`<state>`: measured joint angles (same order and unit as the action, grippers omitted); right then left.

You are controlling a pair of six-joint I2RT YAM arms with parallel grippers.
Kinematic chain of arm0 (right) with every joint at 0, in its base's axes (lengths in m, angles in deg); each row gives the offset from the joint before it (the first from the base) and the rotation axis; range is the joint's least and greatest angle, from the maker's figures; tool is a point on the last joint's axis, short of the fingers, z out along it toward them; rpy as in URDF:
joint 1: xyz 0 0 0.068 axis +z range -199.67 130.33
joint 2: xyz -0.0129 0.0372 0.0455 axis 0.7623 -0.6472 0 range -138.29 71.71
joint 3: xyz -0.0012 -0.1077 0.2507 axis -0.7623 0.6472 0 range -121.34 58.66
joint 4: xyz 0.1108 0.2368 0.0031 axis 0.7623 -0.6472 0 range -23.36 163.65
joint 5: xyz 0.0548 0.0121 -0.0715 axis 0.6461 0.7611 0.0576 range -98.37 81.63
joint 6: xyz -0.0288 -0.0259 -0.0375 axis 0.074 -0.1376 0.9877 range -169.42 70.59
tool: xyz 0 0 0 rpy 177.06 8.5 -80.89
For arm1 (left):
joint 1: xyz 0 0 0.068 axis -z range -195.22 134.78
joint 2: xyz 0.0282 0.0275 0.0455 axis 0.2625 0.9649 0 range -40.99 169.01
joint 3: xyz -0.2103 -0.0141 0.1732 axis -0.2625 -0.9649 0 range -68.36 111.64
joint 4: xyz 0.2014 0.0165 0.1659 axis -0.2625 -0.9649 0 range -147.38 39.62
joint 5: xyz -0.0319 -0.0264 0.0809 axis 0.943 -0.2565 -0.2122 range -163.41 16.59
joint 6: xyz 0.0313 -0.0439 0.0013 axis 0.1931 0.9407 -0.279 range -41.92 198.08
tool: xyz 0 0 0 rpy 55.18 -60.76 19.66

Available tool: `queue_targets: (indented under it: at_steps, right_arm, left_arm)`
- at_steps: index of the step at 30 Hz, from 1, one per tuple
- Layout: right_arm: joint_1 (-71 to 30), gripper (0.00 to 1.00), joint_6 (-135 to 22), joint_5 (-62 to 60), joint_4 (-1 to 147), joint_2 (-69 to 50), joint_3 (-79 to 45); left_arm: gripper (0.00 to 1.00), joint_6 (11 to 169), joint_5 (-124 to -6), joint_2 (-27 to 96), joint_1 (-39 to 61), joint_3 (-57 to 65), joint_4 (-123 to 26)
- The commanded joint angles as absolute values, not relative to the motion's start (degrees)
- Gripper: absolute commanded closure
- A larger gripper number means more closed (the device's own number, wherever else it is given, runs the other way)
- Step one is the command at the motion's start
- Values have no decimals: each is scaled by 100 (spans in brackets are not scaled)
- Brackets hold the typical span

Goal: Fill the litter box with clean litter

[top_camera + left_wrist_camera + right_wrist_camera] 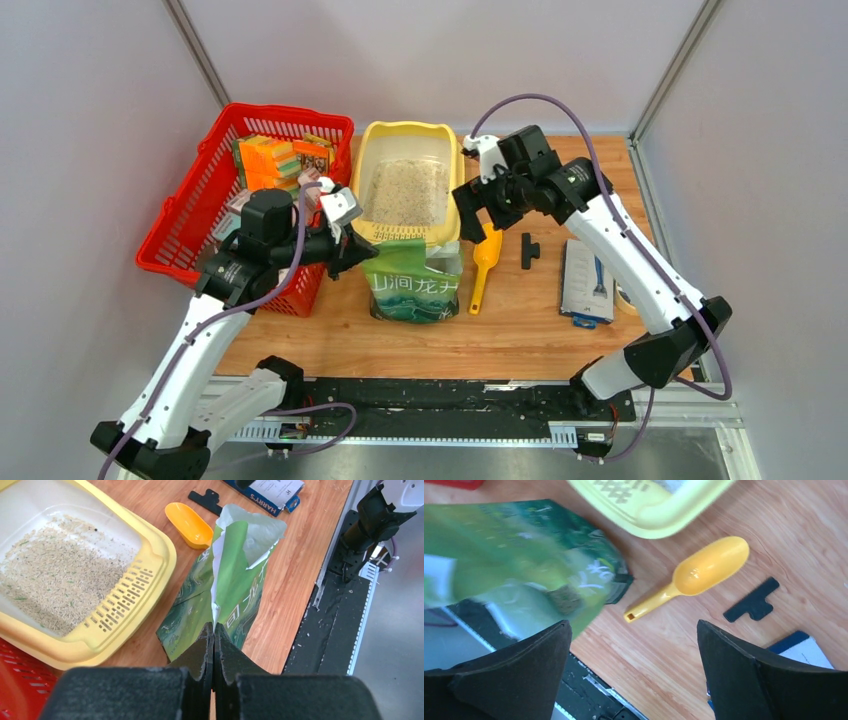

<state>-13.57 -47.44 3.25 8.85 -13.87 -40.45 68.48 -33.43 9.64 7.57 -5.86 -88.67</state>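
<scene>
Looking down from the top view: the litter box (pixel 372 135) is sitting on the wooden table (pixel 520 335), and the clean litter (pixel 405 190) is lying inside it as a shallow patch. A red basket (pixel 180 240) is standing just left of the litter box. A green pouch (pixel 415 285) is standing upright against the litter box's near, slotted end. The left gripper (pixel 352 250) is meeting the pouch's top left corner, just off the litter box's near left corner. The right gripper (pixel 480 222) is hanging spread wide beside the litter box's right wall, gripping nothing. A yellow scoop (pixel 485 265), a black clip (pixel 529 250) and a blue-and-white box (pixel 587 282) are lying to the right of the litter box.

Left wrist view: the left gripper (pixel 214 630) is showing fingers pressed together, and the pouch (pixel 235 575) edge appears to be pinched between the tips, though the contact is hard to make out. The pouch is gaping open at its top. The litter box (pixel 150 550) is lying to the left, with litter (pixel 55 580) covering part of its floor. The scoop (pixel 189 525) is resting beyond the litter box's slotted lip.

Right wrist view: the right gripper (pixel 632 625) is standing wide apart over bare table. The pouch (pixel 524 555) is showing blurred at left. The scoop (pixel 709 570) and clip (pixel 754 602) are lying apart below the litter box (pixel 659 515) corner.
</scene>
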Motion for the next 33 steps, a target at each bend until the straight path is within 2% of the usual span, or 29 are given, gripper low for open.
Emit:
queue_targets:
  at_steps: [1, 3, 4, 7, 10, 12, 14, 18, 26, 29, 30, 32, 33]
  right_arm:
    - [-2073, 5, -4906, 277, 1062, -1503, -3243]
    - [-2355, 12, -4906, 612, 1203, -1644, -2908]
    - [-2531, 12, -4906, 648, 1412, -1671, -2558]
    - [-2725, 11, -5099, 605, 1729, -1776, -2160]
    - [-2857, 13, -5520, 622, 1975, -1986, -1931]
    - [-2858, 22, -5601, 640, 2187, -2101, -1755]
    - [-2884, 27, -5923, 386, 2477, -2293, -1641]
    - [-3121, 41, -6435, 526, 2803, -2619, -1500]
    - [-3130, 51, -6576, 499, 3014, -3533, -1728]
    - [-3086, 60, -6576, 368, 3075, -3876, -1869]
    - [-3086, 70, -6559, 341, 3075, -3929, -1895]
    - [-3104, 82, -6314, 359, 3093, -3851, -1860]
    - [-3086, 94, -6208, 367, 3084, -3755, -1825]
  left_arm:
    - [90, 7140, -3324, 911, 728, -561, -8290]
    - [75, 7201, -3421, 911, 728, -491, -8360]
    - [60, 7202, -3622, 937, 728, -429, -8439]
    - [45, 7071, -3860, 1024, 658, 45, -8931]
    - [39, 6509, -4368, 1261, 641, 817, -9721]
    - [39, 5905, -4642, 1297, 623, 1100, -10047]
    - [39, 5665, -5099, 1262, 562, 1188, -10083]
    - [39, 5847, -5039, 1218, 52, 1233, -9978]
    - [41, 6393, -4406, 1007, -589, 785, -9557]
    - [41, 6464, -4379, 1051, -783, 802, -9512]
    - [40, 6411, -4327, 1060, -783, 819, -9529]
    - [40, 6367, -4230, 1174, -783, 1020, -9564]
    - [39, 6402, -4134, 1218, -783, 1126, -9573]
